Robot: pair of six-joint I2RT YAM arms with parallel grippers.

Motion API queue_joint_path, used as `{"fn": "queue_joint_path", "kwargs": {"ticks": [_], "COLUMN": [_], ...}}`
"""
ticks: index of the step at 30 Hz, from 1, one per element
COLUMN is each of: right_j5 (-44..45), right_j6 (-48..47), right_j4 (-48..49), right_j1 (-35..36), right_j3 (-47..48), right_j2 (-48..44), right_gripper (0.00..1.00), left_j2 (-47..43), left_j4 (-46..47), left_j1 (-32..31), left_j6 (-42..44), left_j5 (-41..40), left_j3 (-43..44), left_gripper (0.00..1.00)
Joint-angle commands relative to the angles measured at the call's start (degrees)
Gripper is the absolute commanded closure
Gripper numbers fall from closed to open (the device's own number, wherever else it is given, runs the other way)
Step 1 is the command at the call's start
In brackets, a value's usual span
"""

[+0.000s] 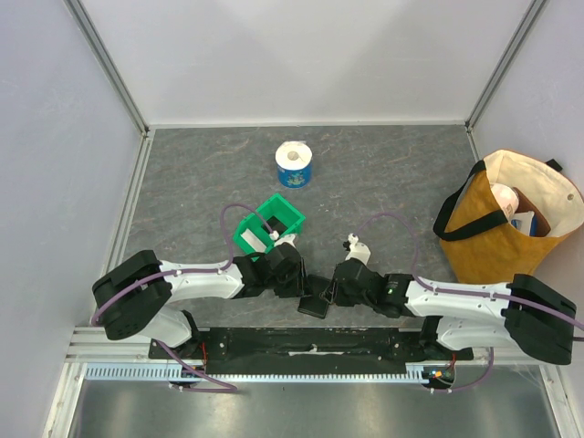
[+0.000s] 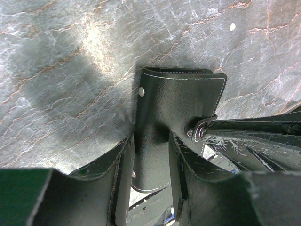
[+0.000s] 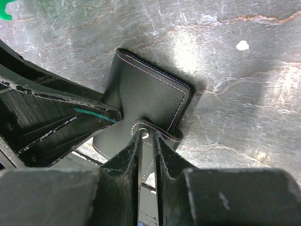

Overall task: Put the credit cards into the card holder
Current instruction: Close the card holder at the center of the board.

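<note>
The left claw (image 2: 151, 141) is part open around the card holder (image 2: 181, 101), with one finger on each side of its lower part. The right claw (image 3: 146, 133) is pinched on the snap tab (image 2: 196, 133) of the same holder, its jaws nearly together.

The holder is between the two claws, near the front edge of the table (image 1: 383, 182). This table is dark grey with pale veins like stone. Plain pale walls (image 1: 55, 137) with metal rails stand around it.

The fingers cover the lower end of the holder, and its inside does not show. From above, the claws hide only part of it.

I count one card holder, one green bin (image 1: 267, 228), one roll of paper (image 1: 294, 164) and one bag (image 1: 511, 219).
</note>
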Motion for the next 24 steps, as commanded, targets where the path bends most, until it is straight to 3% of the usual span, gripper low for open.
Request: {"fn": "queue_joint_path", "kwargs": {"ticks": [1, 16, 24], "right_j5": [-1.8, -4.3, -3.7], "right_j6": [-0.9, -4.6, -7.4], "right_j4": [3.3, 3.9, -2.4], "right_j1": [-0.2, -0.2, -0.3], "right_j3": [1.2, 3.4, 7.8], "right_j2": [1.9, 5.4, 8.4], "right_gripper": [0.80, 0.83, 0.84], "left_j2": [1.6, 1.6, 1.8], "left_j4": [-1.5, -1.2, -0.6], "left_j1": [-0.3, -0.3, -0.3], "left_j6": [0.9, 1.2, 1.5], "left_j5": [-0.9, -0.6, -0.3], "left_j3": [0.6, 0.6, 0.6], "left_gripper": [0.59, 0.59, 0.63]}}
